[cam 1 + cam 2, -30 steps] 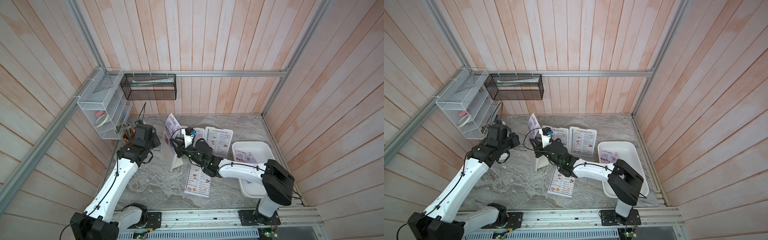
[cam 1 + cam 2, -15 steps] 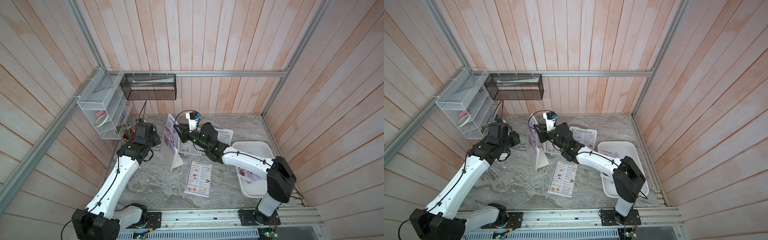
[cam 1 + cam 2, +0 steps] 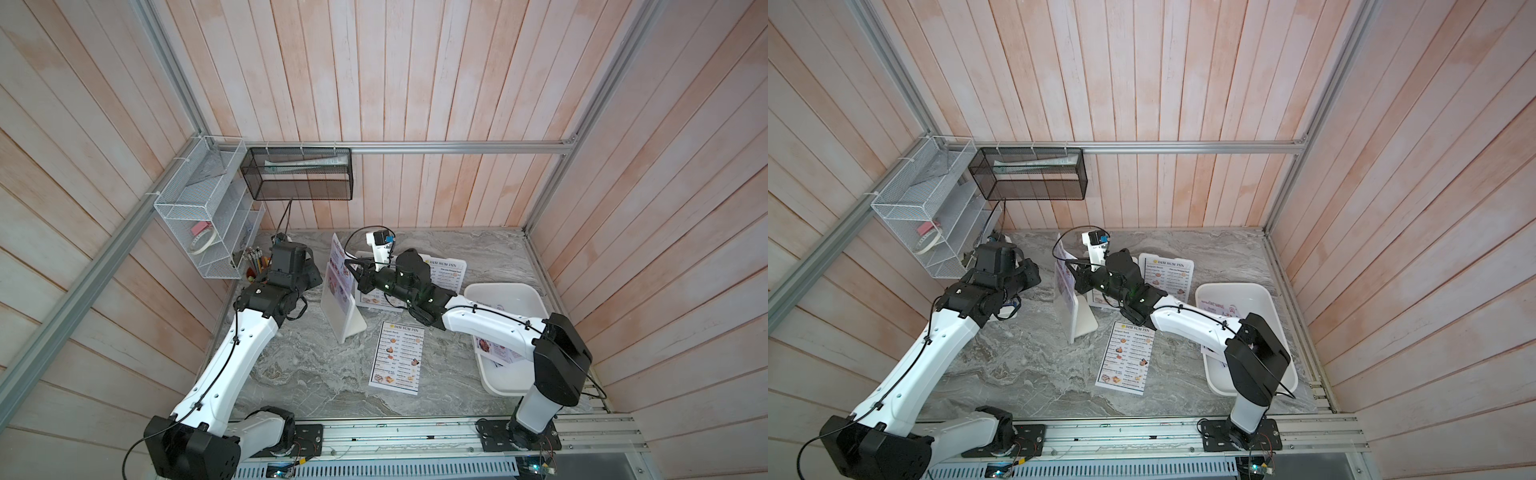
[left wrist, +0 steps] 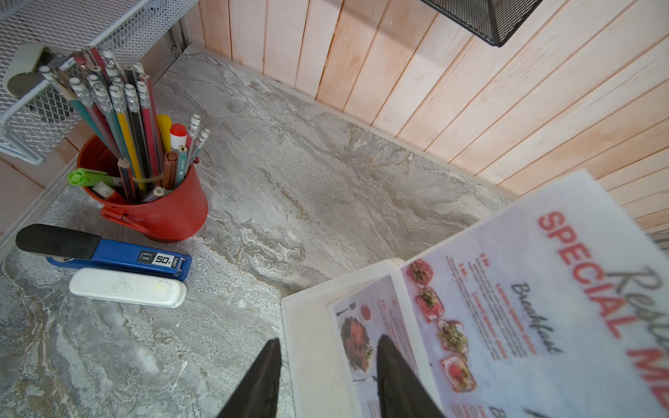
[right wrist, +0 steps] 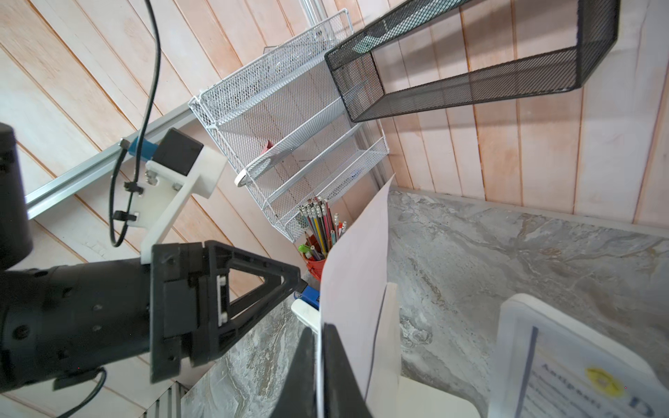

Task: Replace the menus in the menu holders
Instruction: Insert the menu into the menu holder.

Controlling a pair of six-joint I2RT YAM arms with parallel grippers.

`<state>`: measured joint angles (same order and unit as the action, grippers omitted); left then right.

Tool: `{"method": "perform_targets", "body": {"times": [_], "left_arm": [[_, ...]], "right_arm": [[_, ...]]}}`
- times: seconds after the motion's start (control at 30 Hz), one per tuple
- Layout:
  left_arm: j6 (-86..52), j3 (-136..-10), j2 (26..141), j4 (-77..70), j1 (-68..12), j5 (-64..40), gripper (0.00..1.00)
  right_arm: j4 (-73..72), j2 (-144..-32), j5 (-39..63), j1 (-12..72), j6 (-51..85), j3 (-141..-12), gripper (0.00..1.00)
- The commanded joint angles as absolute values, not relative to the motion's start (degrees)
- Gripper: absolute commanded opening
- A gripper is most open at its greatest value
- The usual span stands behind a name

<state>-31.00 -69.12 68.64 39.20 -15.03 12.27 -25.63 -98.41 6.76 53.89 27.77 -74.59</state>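
Note:
One white menu holder (image 3: pixel 348 321) stands upright mid-table, with a lilac "SPECIAL MENU" sheet (image 4: pixel 543 289) sticking partly out of its top. My left gripper (image 4: pixel 329 340) is part open around the holder's side edge (image 4: pixel 315 325), one finger behind the frame and one on its front. My right gripper (image 5: pixel 318 329) is shut on the edge of that lilac menu (image 5: pixel 354 271), above the holder. A white "DIM SUM INN" menu (image 3: pixel 397 357) lies flat in front. Another holder (image 3: pixel 448 274) with a DIM SUM INN menu lies behind the right arm.
A large white tray (image 3: pixel 505 289) at the right holds a lilac sheet (image 3: pixel 494 349). A red pencil cup (image 4: pixel 163 213), a blue stapler (image 4: pixel 108 255) and a white case (image 4: pixel 126 287) sit by the left wall. A white mesh rack (image 3: pixel 199 232) and a black mesh basket (image 3: pixel 297 174) hang above.
My right gripper shut on the lilac menu's upper edge. The left arm and holder stayed in place.

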Motion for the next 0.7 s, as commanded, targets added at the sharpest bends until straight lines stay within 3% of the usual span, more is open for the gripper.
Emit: {"method": "perform_targets", "body": {"times": [0.0, 0.17, 0.47, 0.67], "left_arm": [[-29.9, -70.7, 68.3, 38.9, -14.8, 11.9, 0.46], [-30.1, -71.3, 68.2, 38.9, -14.8, 10.6, 0.48], [-30.3, -73.9, 68.3, 38.6, -15.2, 3.0, 0.75], [-29.0, -75.5, 71.6, 38.7, -18.7, -1.0, 0.88]], "right_arm": [[-26.0, -98.9, 7.2, 55.4, 29.6, -73.1, 0.10], [-26.2, -99.3, 7.5, 56.3, 31.0, -71.5, 0.11], [-24.7, -98.2, 4.7, 57.6, 29.8, -69.8, 0.21], [-21.9, -97.1, 5.0, 57.0, 27.2, -71.6, 0.25]]}}
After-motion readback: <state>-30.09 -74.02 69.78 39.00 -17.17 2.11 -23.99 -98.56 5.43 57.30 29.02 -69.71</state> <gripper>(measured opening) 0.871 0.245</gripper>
